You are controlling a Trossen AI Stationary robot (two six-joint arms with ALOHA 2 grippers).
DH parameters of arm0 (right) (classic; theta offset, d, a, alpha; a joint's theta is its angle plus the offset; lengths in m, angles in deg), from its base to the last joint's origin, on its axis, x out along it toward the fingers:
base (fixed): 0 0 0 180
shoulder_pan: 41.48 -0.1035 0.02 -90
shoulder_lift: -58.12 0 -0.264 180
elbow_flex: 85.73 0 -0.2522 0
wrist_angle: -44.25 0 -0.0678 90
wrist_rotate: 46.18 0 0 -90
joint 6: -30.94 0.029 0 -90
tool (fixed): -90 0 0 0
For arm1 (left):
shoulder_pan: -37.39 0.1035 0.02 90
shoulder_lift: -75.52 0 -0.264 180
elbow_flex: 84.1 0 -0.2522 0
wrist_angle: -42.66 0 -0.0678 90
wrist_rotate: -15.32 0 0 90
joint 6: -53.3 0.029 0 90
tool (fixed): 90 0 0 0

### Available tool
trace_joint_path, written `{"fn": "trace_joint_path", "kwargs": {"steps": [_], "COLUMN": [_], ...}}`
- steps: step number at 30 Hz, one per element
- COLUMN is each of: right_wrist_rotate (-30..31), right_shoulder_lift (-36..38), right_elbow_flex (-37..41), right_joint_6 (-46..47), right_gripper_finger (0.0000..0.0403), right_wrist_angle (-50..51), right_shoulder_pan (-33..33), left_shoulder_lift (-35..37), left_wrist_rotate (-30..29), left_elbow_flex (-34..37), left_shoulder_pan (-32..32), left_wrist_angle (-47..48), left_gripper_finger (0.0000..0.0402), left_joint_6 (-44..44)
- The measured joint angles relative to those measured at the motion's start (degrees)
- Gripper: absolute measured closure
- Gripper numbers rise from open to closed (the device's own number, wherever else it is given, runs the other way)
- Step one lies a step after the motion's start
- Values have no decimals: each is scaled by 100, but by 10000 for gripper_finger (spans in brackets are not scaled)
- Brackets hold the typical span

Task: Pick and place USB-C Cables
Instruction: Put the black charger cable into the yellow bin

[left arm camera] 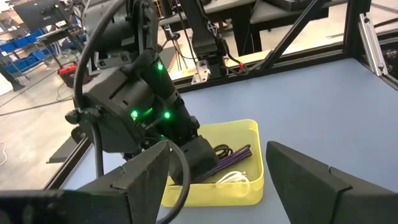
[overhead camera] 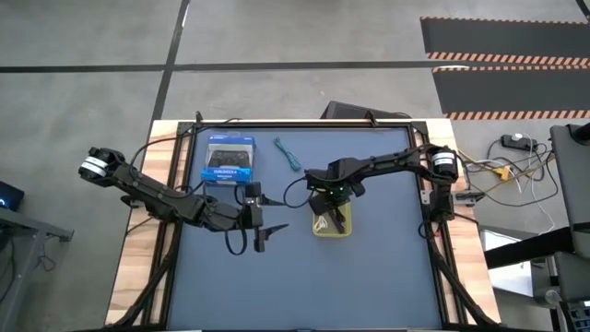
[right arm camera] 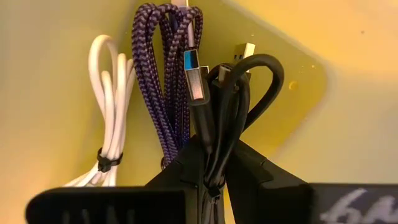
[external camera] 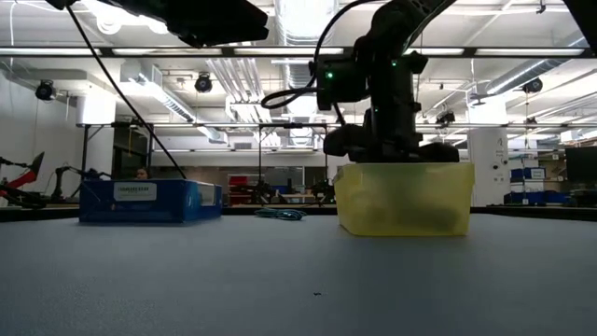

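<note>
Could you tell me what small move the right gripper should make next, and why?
Probably open the right gripper. Its fingers pinch the black cable over the yellow bin, where the white cable and purple cable already lie, so releasing should drop it in. The teal cable still lies on the table by the blue box.

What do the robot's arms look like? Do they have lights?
Both arms are dark and jointed, with loose black wires looping along them. The left arm and the right arm each have a silvery round cap near the base. The right arm's wrist glows with small green lights. The left fingers are blocky, black wedges.
</note>
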Motion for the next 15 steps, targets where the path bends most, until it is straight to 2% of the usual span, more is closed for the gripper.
{"fn": "trace_joint_path", "kwargs": {"steps": [6, 15], "right_wrist_rotate": [-2, -98], "right_shoulder_lift": [13, 22], "right_elbow_flex": [0, -4], "right_joint_6": [28, 153], "right_gripper_finger": [361, 276], "right_wrist_angle": [1, 20], "right_shoulder_pan": [0, 2], "left_shoulder_lift": [0, 0], "left_wrist_rotate": [0, 1], "left_elbow_flex": [0, 0], "left_shoulder_pan": [-1, -4], "left_wrist_angle": [2, -1], "left_gripper_finger": [151, 151], "left_joint_6": [0, -3]}}
